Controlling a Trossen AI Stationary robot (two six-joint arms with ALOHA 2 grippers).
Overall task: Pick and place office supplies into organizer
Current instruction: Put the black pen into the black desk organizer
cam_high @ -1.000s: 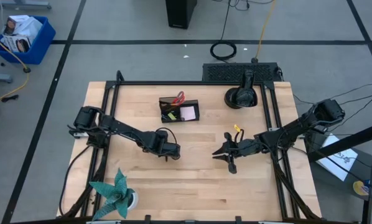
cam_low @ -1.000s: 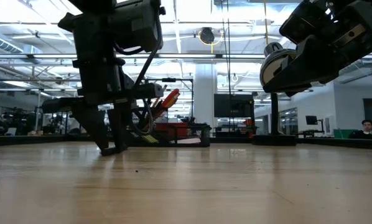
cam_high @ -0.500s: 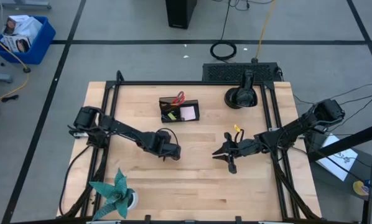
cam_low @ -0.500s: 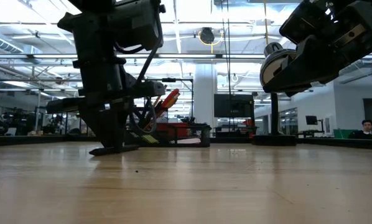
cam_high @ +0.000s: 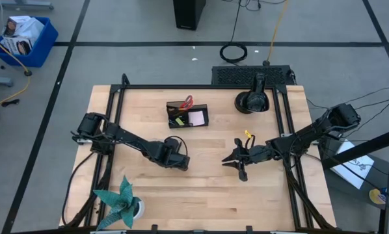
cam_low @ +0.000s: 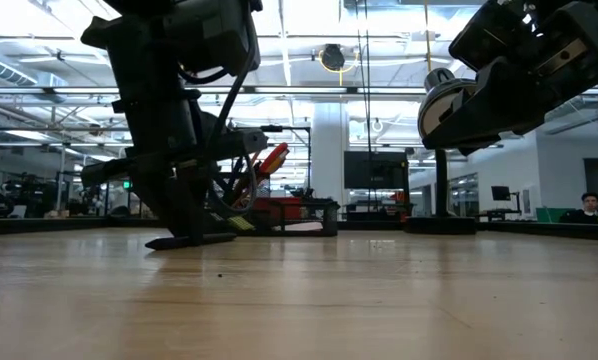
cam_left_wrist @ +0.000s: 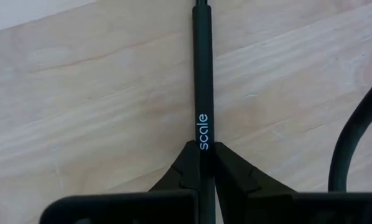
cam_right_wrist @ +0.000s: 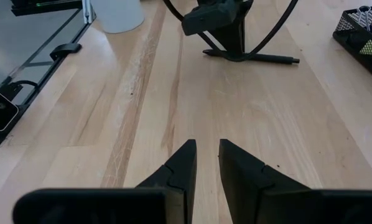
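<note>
- On the wooden table (cam_high: pixel 201 195), left of centre, the left gripper (cam_high: pixel 179 162) is down at the surface and clenched on a thin black pen (cam_left_wrist: pixel 202 93).
- Left wrist view: the two dark fingers (cam_left_wrist: pixel 186 171) are pressed against either side of the pen's barrel, with no gap visible. The pen lies flat on the wood, and its far end runs out of that picture. White lettering reading "scale" sits on the barrel just beyond the fingertips.
- Right wrist view confirms this: the pen lies flat on the table, one end protruding to the side from under the left gripper.
- Low view: the left gripper stands nearly upright, its tips at table level over the pen.
- Right gripper (cam_high: pixel 239 164): right of centre, raised clear of the table. Its fingers (cam_right_wrist: pixel 180 168) stand slightly apart and hold nothing; bare wood shows through the narrow gap.
- Organizer (cam_high: pixel 187 115): black, rectangular, at the back centre of the table, well apart from both grippers. Red-handled scissors (cam_high: pixel 187 101) stand in its taller section, and a pink sticky-note pad (cam_high: pixel 196 117) lies in the lower compartment with a small yellow item beside it.
- A small yellow bit (cam_high: pixel 248 135) is attached to the right arm's cable.
</note>
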